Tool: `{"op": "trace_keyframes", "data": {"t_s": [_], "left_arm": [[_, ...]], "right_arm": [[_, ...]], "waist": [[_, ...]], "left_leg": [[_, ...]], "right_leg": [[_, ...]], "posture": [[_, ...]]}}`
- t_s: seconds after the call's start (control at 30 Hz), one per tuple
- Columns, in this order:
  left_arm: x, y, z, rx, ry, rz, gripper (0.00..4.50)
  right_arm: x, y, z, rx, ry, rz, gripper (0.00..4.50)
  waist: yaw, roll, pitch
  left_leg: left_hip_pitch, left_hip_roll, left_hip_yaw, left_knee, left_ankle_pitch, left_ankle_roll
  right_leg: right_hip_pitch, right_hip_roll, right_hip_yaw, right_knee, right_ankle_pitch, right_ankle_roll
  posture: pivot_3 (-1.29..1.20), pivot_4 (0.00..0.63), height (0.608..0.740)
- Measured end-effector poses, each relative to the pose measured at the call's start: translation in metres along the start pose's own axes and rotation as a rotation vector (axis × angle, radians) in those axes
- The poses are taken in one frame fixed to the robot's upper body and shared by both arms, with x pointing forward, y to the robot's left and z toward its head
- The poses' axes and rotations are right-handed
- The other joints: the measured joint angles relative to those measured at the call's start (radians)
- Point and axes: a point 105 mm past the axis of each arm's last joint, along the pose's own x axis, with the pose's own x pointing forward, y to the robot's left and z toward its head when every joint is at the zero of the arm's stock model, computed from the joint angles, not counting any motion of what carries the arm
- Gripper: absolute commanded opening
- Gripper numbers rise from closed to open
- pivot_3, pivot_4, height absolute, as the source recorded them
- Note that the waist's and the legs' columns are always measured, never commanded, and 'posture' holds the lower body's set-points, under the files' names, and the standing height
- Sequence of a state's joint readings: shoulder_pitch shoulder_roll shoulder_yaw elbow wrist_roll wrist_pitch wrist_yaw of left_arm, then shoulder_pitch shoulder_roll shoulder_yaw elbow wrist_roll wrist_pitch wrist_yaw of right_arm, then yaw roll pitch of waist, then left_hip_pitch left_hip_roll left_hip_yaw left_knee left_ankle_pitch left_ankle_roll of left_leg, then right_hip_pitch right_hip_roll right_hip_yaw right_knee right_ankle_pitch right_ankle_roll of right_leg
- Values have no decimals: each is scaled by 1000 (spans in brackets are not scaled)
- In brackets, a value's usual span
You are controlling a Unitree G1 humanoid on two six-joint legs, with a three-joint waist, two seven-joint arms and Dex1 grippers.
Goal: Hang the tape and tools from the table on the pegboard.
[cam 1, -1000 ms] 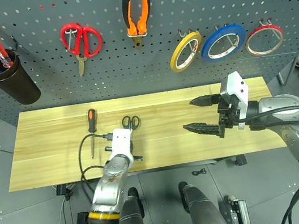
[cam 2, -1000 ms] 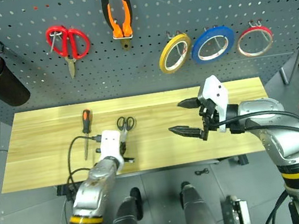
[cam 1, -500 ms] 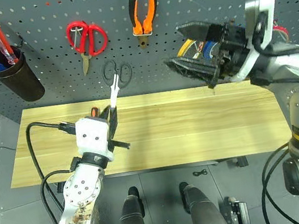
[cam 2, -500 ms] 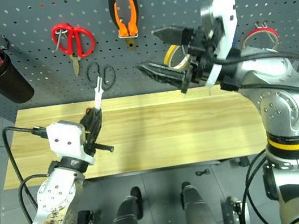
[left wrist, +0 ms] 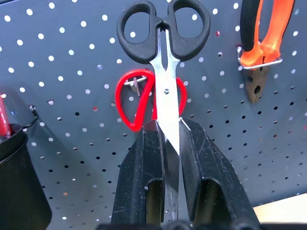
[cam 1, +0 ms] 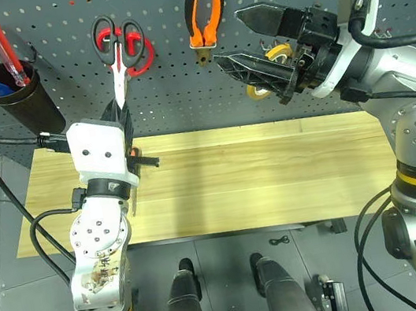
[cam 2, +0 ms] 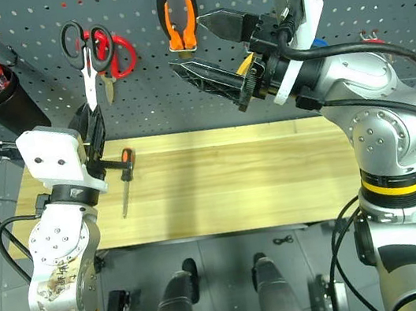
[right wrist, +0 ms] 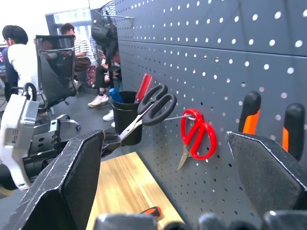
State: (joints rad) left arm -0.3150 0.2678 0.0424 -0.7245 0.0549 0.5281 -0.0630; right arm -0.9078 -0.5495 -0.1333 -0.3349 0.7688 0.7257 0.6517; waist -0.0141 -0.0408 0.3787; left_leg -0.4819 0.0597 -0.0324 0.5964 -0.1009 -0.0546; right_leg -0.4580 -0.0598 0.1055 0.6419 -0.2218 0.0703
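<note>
Black scissors (left wrist: 164,28) raised at the pegboard (cam 1: 50,22)
Left gripper (left wrist: 171,158) clamps their blades; right gripper (cam 1: 252,36) gapes wide, empty.

Blue tape (cam 2: 320,42) behind right arm

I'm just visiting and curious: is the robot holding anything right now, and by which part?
Yes. Its left tool grips the small black-handled scissors by the closed blades, handles pointing up. The right tool is open and holds nothing.

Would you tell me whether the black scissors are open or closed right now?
Closed: the black scissors have blades together and handle loops touching, gripped blade-first by the left gripper.
</note>
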Motion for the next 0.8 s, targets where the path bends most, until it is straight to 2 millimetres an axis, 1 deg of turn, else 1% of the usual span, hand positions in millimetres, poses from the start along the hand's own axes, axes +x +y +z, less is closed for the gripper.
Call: {"op": "trace_keyframes", "data": {"t_s": [0.27,0.53,0.57,0.6,0.63,0.73,0.8], "left_arm": [[-9,-1,-22,-15,105,6,39],[-3,-4,-33,-18,146,-9,39],[-2,-5,-34,-20,150,-8,1081],[-1,-5,-35,-21,153,-9,1437],[0,-5,-35,-24,154,-9,1898],[0,-6,-38,-28,166,-11,3399],[-4,-5,-46,-28,196,-7,4391]], "right_arm": [[0,0,0,0,1,1,4500],[0,0,-1,-1,4,0,4500],[0,0,-1,-1,4,-1,4500],[1,0,-1,-1,5,-1,4500],[1,1,-1,-1,7,1,4500],[-1,2,-5,3,17,4,4500],[-3,3,-11,13,32,9,4500]], "waist": [[0,0,0],[-1,0,0],[0,0,0],[0,0,0],[0,0,0],[0,0,0],[-2,0,0]], "left_leg": [[0,0,0,1,0,0],[0,0,0,3,0,0],[0,0,0,3,0,0],[0,0,0,3,0,0],[0,0,0,4,0,0],[0,0,0,4,0,0],[0,0,0,4,0,0]], "right_leg": [[0,0,0,1,0,0],[0,0,0,3,0,0],[0,0,0,4,0,0],[0,0,0,4,0,0],[0,0,0,4,0,0],[0,0,0,4,0,0],[0,0,0,4,0,0]], "posture": [[46,332,740],[39,336,740],[39,336,740],[39,340,740],[39,340,740],[37,347,740],[37,347,740]]}}
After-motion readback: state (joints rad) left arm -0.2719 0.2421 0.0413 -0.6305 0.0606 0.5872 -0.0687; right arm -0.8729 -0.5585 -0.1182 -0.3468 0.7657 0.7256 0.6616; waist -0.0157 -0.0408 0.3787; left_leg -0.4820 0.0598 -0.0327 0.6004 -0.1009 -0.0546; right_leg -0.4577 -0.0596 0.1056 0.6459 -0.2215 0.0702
